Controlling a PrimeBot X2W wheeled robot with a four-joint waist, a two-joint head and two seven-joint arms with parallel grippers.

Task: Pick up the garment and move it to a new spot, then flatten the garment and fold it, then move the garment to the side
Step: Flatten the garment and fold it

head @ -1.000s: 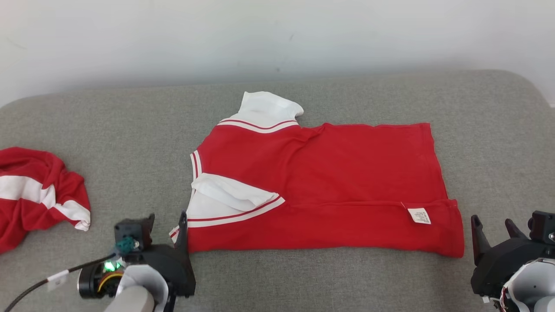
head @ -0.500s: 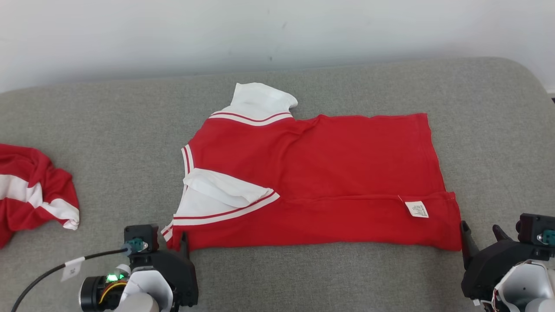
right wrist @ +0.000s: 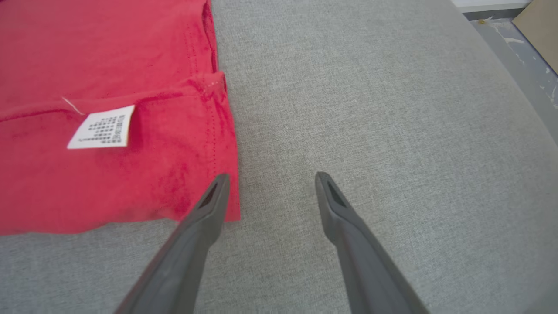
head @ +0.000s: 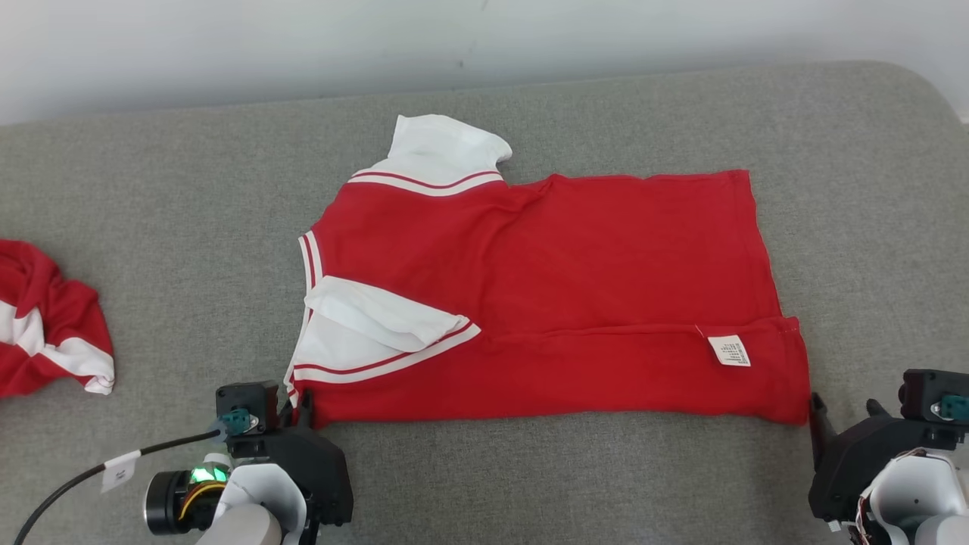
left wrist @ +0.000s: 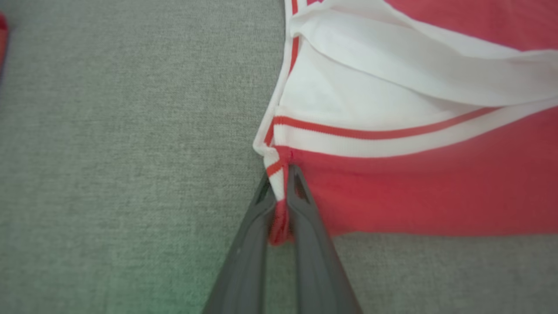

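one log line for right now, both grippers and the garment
stage: fold | left gripper: shut on garment, near left corner | right gripper: open, at near right corner | garment: spread on grey cushion

White care label (right wrist: 101, 127) sewn on the red garment (right wrist: 109, 48): rows of small print, too fine to read.

Grey fabric worktop (head: 530, 484), far right corner rounded. On it: red shirt (head: 575, 280) flat at centre, near edge folded over; red-and-white cloth (head: 45, 333) crumpled at left edge
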